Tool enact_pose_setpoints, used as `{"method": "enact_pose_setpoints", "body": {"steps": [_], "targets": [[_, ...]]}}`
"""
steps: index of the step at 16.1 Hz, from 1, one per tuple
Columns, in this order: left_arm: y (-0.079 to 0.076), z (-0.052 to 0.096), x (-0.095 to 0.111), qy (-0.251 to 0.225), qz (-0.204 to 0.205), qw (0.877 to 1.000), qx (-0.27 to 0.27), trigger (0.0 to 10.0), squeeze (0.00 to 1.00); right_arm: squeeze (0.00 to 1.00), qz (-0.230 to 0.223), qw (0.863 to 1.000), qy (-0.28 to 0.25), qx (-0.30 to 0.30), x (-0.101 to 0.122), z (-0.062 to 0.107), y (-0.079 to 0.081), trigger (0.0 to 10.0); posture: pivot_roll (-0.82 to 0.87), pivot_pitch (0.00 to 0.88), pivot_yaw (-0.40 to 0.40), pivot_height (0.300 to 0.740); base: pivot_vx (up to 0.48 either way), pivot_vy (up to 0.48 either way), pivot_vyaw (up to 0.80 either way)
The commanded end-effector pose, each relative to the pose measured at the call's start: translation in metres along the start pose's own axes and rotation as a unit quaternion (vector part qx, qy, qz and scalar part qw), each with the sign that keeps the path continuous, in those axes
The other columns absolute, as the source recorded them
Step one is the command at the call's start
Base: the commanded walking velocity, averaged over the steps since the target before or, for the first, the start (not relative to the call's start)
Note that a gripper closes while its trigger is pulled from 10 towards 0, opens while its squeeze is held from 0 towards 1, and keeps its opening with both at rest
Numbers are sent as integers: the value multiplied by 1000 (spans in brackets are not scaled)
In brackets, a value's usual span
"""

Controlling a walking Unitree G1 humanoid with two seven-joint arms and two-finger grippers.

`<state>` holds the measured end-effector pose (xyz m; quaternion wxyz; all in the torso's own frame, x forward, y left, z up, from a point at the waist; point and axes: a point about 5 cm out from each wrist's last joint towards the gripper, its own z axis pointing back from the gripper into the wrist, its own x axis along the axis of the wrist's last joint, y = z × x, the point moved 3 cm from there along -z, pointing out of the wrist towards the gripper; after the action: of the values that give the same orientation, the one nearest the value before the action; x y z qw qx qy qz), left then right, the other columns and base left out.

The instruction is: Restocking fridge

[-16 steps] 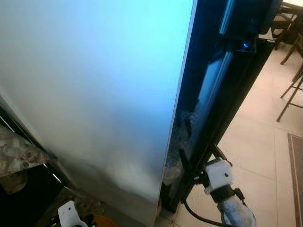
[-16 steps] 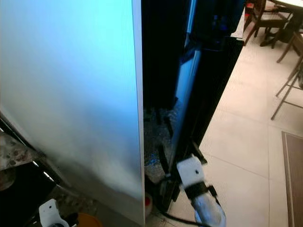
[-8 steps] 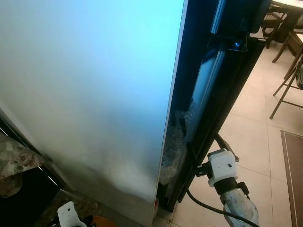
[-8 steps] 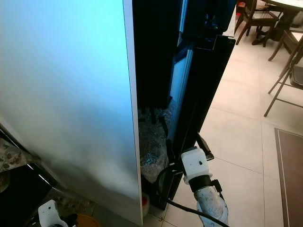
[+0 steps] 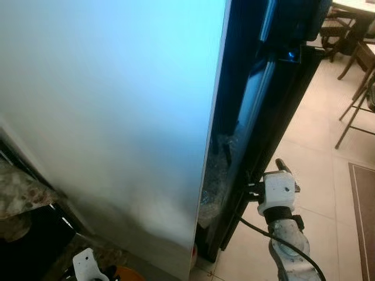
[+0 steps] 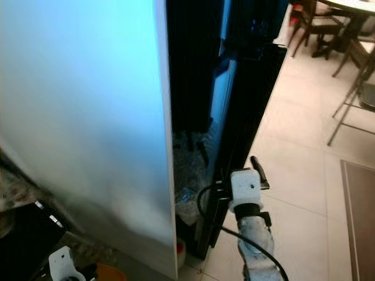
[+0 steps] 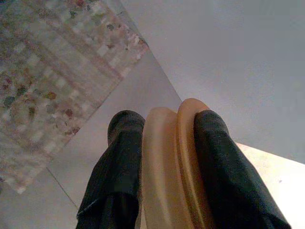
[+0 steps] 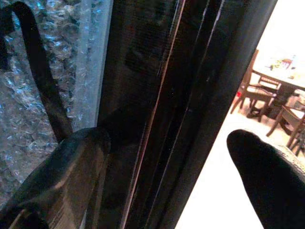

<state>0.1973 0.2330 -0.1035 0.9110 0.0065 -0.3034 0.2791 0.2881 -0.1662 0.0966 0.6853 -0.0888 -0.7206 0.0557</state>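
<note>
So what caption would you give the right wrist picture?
Right hand open astride the dark fridge door edge, bubble wrap inside.

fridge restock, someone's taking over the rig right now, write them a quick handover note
Right gripper: open, its fingers straddling the edge of the dark fridge door, one finger on the inner side, one on the room side.
Left gripper: low by the robot's side, shut on an orange disc-shaped item.
Fridge: the door stands ajar beside the pale side panel; bubble wrap is packed in the gap.
Done: right gripper is at the door edge.
Left: swing the door wide, then place the orange item inside. Nothing looks stocked yet.
</note>
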Motion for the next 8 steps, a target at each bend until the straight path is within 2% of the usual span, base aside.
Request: {"method": "enact_pose_setpoints", "body": {"steps": [1, 5, 7, 8], "targets": [[9, 3, -21, 36, -9, 999, 15, 10000, 0, 0, -11, 999, -4, -51, 3, -4, -21, 10000, -105, 0, -23, 740, 0, 0, 0], [11, 3, -21, 37, -14, 999, 16, 10000, 0, 0, -13, 999, -2, -48, 1, -3, -16, 10000, -112, 0, -14, 740, 0, 0, 0], [11, 3, -21, 37, -17, 999, 15, 10000, 0, 0, 2, 997, 2, -71, -1, 0, -23, 10000, -113, 0, -12, 740, 0, 0, 0], [11, 3, -21, 37, -17, 999, 15, 10000, 0, 0, 11, 995, 5, -94, -3, 2, -33, 10000, -116, 0, -12, 740, 0, 0, 0]]}}
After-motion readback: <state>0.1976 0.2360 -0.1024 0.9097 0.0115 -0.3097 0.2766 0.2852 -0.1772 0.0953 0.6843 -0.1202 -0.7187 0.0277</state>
